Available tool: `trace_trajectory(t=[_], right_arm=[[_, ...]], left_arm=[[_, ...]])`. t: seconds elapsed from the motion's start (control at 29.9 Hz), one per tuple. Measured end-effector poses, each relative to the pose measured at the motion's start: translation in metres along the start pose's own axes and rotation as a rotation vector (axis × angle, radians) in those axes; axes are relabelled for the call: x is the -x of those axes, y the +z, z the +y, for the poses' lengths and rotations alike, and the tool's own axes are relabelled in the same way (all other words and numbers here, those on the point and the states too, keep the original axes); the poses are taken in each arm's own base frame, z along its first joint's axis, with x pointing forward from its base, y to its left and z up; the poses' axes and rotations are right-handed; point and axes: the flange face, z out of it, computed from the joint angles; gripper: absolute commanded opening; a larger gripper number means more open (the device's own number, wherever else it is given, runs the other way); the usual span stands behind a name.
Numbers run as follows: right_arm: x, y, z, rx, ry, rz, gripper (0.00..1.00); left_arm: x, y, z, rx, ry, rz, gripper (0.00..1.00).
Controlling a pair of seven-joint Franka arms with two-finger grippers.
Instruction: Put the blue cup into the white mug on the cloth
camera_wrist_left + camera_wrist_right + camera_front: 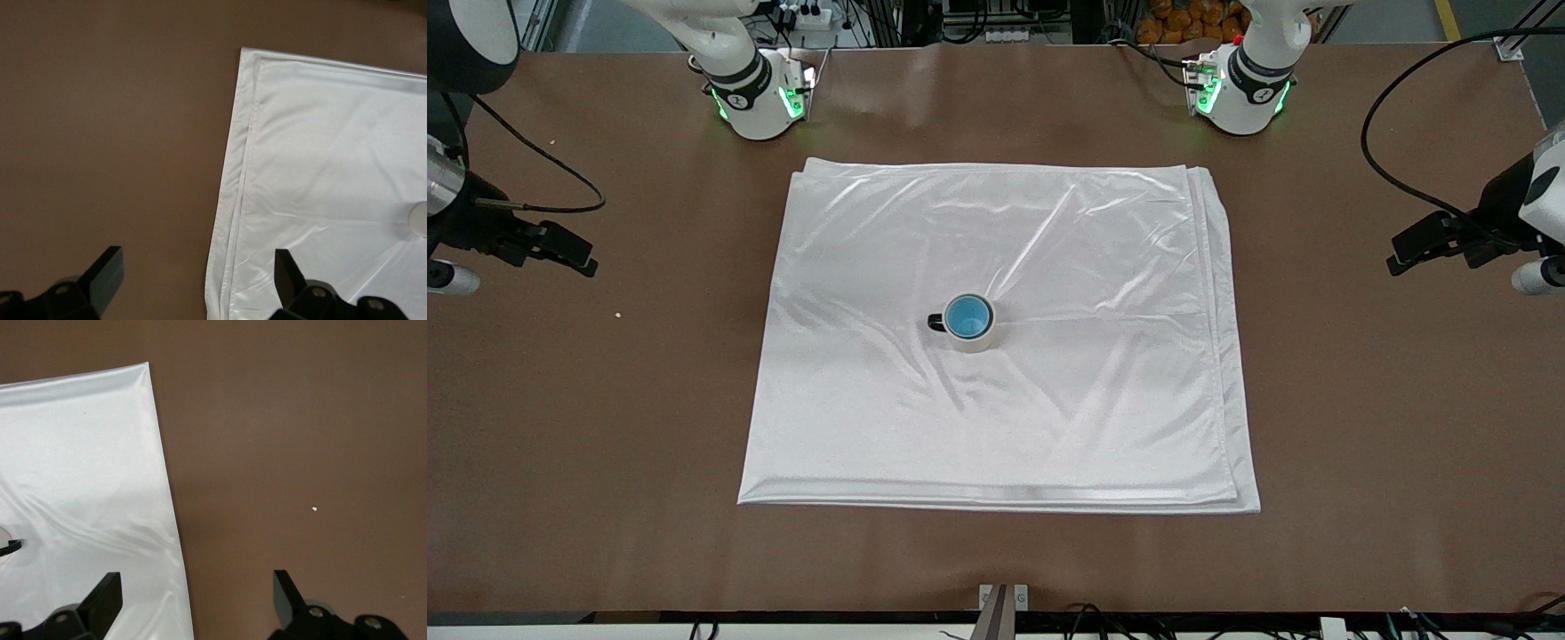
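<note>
The blue cup [967, 316] sits nested inside the white mug [980, 341], which stands upright near the middle of the cloth [1049, 409], its dark handle toward the right arm's end. My right gripper [560, 251] [197, 581] hangs open and empty over the cloth's edge at the right arm's end. My left gripper [1412, 247] [197, 259] is open and empty too, over the cloth's edge at the left arm's end. Only a sliver of the mug [420, 219] [7, 545] shows in each wrist view.
Bare brown table [605, 427] surrounds the cloth on all sides. Black cables [543, 160] trail from both arms near the table's ends. A small white crumb [617, 314] [314, 509] lies on the table at the right arm's end.
</note>
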Motion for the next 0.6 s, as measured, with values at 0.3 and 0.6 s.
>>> trace_trajectory(t=[0.3,0.6], right_arm=[[0.0015,-0.0009,-0.0087,0.0,-0.016,-0.001,1.0],[-0.0001,-0.0094,-0.0066,-0.003,-0.012,0.017,1.0]], left_arm=[[-0.0012,0.0005,-0.007,-0.001,-0.012,-0.001,1.0],[-0.0014,0.0005,-0.0079,-0.02,-0.009,0.002,1.0]])
